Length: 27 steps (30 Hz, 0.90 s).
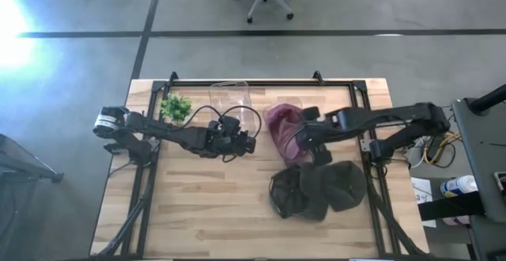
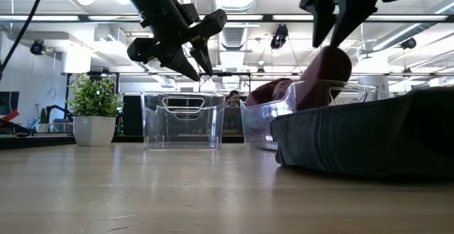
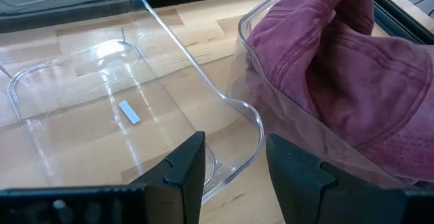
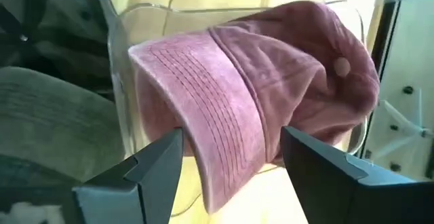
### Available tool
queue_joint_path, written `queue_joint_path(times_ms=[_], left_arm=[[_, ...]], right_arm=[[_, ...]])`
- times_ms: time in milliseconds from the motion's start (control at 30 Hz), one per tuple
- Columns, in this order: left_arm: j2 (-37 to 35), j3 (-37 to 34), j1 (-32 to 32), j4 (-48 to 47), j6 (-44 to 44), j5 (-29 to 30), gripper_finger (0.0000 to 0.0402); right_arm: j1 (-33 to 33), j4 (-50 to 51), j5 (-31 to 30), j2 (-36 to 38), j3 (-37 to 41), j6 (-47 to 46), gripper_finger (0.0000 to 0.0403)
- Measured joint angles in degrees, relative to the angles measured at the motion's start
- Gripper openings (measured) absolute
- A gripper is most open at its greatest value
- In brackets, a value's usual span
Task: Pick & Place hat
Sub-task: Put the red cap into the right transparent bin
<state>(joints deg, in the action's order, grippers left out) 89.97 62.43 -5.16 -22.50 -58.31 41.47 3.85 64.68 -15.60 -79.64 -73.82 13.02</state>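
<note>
A maroon cap (image 1: 281,122) lies in a clear bin (image 3: 252,119), its crown rising above the rim (image 2: 328,64) and its brim (image 4: 224,122) sticking out over the wall. My right gripper (image 4: 230,142) is open and hangs just above the cap (image 2: 333,39), one finger on each side of the brim; no touch shows. My left gripper (image 1: 245,142) is open and held in the air (image 2: 198,60) between the cap's bin and an empty clear bin (image 3: 88,108). Several dark caps (image 1: 316,188) lie piled flat on the table near its right edge.
The empty clear bin (image 1: 229,96) stands at the far edge, left of the cap's bin. A small potted plant (image 1: 175,107) stands at the far left. A black frame rail (image 1: 261,81) runs along the table's far edge. Bare wood (image 1: 205,206) lies near and left.
</note>
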Motion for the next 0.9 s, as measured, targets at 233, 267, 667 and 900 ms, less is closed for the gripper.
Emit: queue_joint_path(times_ms=[233,267,667,900], left_arm=[[0.0,0.0,0.2,0.1,0.1,-0.1,0.0149],[0.0,0.0,0.2,0.2,0.1,-0.1,0.0149],[0.0,0.0,0.6,1.1,-0.3,-0.8,0.0149],[0.0,0.0,0.7,1.1,-0.2,-0.9,0.0149]], right_arm=[[-8.5,7.5,-3.9,5.4,0.7,-5.7,0.0240],[-10.0,6.8,-3.9,5.5,1.0,-6.6,0.0240],[-14.7,-7.7,6.8,-6.2,9.2,-6.4,0.0230],[-14.2,-12.7,14.3,-10.1,8.2,-4.2,0.0214]])
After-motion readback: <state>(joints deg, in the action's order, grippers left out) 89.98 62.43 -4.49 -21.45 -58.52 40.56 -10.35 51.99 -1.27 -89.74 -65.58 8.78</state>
